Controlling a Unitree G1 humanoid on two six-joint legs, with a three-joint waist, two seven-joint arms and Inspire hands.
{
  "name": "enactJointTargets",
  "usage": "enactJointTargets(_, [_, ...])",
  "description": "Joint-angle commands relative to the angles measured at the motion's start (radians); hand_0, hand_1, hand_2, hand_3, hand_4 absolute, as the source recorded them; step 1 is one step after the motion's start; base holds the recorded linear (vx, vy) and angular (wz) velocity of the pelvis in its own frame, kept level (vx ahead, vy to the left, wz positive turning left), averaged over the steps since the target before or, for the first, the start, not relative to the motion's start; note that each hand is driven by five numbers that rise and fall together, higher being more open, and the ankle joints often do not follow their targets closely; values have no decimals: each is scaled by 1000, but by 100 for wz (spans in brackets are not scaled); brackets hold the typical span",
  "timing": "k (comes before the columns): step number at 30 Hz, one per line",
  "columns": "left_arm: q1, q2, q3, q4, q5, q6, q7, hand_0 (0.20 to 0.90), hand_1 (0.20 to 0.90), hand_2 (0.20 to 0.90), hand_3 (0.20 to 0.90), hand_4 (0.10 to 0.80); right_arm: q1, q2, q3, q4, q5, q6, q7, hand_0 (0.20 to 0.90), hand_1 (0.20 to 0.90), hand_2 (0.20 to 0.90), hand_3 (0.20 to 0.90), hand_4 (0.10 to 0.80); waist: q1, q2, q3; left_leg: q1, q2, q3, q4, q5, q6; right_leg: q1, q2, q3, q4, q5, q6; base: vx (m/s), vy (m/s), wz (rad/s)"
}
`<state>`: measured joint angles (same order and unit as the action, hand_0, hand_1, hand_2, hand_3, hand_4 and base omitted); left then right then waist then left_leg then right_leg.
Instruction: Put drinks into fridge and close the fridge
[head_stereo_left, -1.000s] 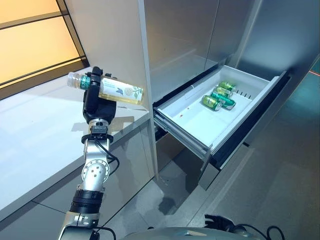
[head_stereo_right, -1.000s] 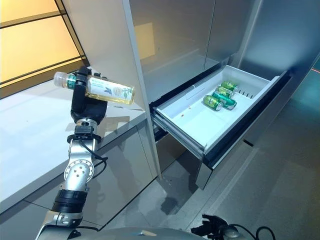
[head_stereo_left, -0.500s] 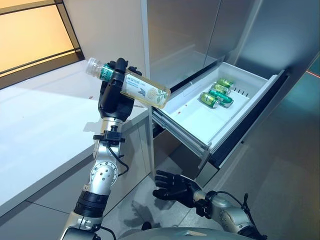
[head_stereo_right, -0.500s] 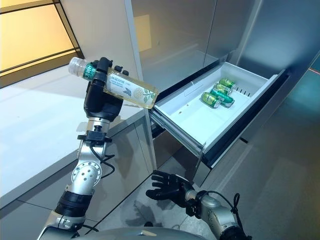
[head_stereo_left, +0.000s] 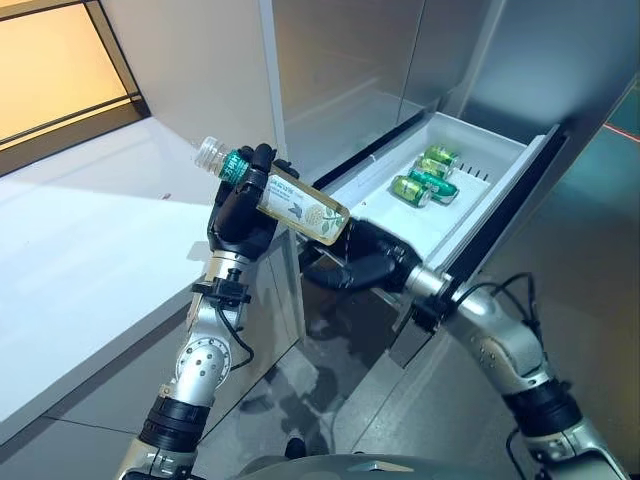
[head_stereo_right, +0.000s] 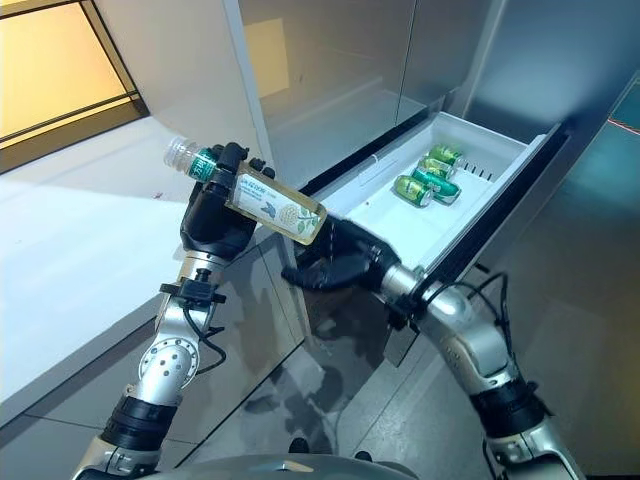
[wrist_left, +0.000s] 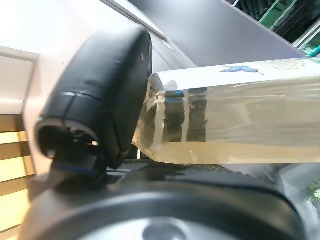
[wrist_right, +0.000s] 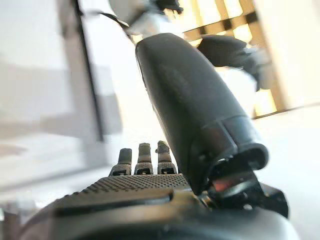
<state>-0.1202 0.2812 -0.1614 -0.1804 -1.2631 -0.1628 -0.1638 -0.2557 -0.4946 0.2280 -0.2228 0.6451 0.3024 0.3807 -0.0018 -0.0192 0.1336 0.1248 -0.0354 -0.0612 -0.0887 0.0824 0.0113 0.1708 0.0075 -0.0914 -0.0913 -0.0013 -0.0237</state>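
Left hand (head_stereo_left: 240, 215), fingers clamped round the bottle (head_stereo_left: 290, 198), carries it toward the drawer (head_stereo_left: 505, 190) at two o'clock, right hand (head_stereo_left: 362, 262) spread beneath; next, pass it to the right hand.

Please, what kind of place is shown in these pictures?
Probably a kitchen, perhaps a showroom one. A steel fridge has its white drawer pulled out with green cans inside, beside a long white counter. The left hand holds a drink bottle.

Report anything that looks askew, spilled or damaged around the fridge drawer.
No spill or damage shows. The four green cans lie on their sides in the open drawer. The left hand holds the bottle tilted, cap end higher. The right hand is open below it.
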Motion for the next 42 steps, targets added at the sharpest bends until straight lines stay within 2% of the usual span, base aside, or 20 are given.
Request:
enactJointTargets(1, [-156, 12, 20, -136, -26, -42, -88, 300, 300, 300, 200, 100, -91, -14, -57, -138, 40, -61, 3, 900, 900, 900, 900, 800, -7, -27, -98, 15, -15, 24, 1, -86, 13, -27, -33, 59, 6, 39, 62, 3, -21, -4])
enactJointTargets(4, [-159, 20, 21, -146, -23, -43, -87, 300, 300, 300, 200, 100, -109, -65, -71, -165, 20, -32, 22, 900, 900, 900, 900, 800, -12, -32, -100, 15, -14, 27, 1, -86, 11, -27, -32, 62, 8, 39, 63, -1, -20, -4])
enactJointTargets(11, [-184, 38, 6, -149, -3, -59, -71, 300, 300, 300, 200, 100, -163, -122, -60, -181, 0, 8, 41, 900, 900, 900, 900, 800, -19, -38, -105, 15, -12, 27, 1, -86, 9, -27, -29, 68, 8, 40, 61, -1, -4, -1])
enactJointTargets(24, [-228, 48, -49, -118, 141, -83, 9, 300, 300, 300, 200, 100, -245, -119, 8, -195, -65, 9, 12, 900, 900, 900, 900, 800, -20, -42, -110, 13, -9, 30, 1, -83, 7, -31, -26, 71, 8, 42, 60, -2, -4, -2])
enactJointTargets(29, [-230, 52, -68, -93, 192, -94, 29, 300, 300, 300, 200, 100, -280, -118, 30, -175, -53, 65, 0, 900, 900, 900, 900, 800, -13, -44, -110, 11, -9, 30, 1, -81, 6, -32, -25, 71, 7, 43, 60, 0, 0, 0])
enactJointTargets(42, [-295, 40, -138, 41, 338, -126, 134, 300, 300, 300, 200, 100, -414, -105, 127, -42, -120, 138, -48, 900, 900, 900, 900, 800, -9, -53, -115, 8, -8, 28, 1, -77, 5, -37, -21, 68, 11, 42, 58, 0, 0, -1])
